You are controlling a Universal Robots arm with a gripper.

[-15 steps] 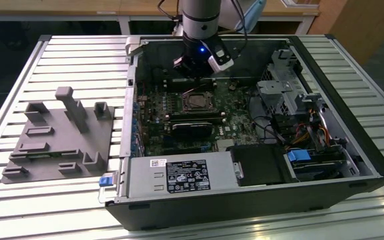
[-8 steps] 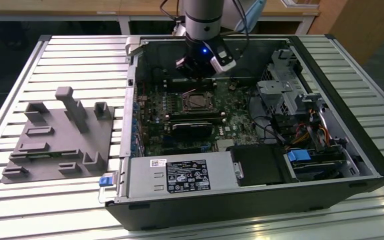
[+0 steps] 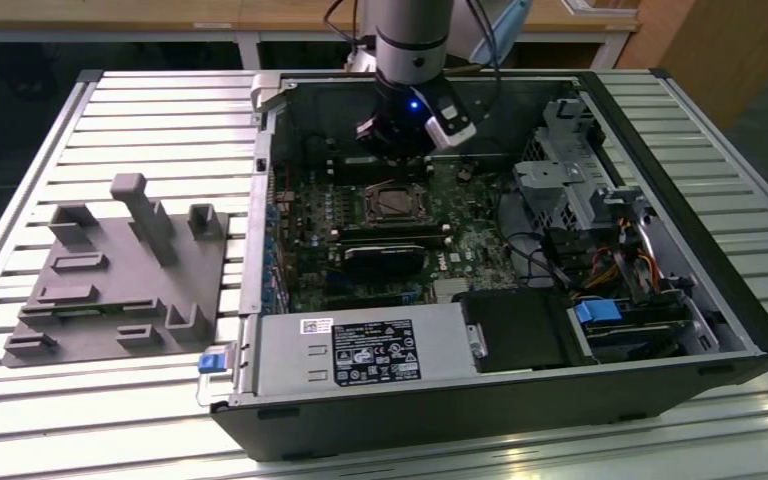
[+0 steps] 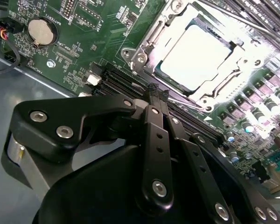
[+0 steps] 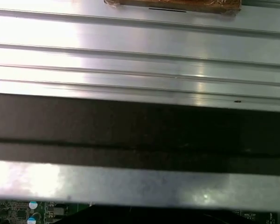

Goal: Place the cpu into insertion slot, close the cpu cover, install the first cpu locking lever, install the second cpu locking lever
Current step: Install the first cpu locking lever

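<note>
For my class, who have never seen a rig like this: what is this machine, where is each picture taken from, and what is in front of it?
A robot arm reaches into an open computer case lying on a slatted table. The exterior view looks on from off the arm; both wrist views ride on it. The arm's hand, fingers together and holding nothing, hangs near the socket, where the cpu sits under the closed cpu cover. A grey fixture block lies on the table beside the case.
</note>
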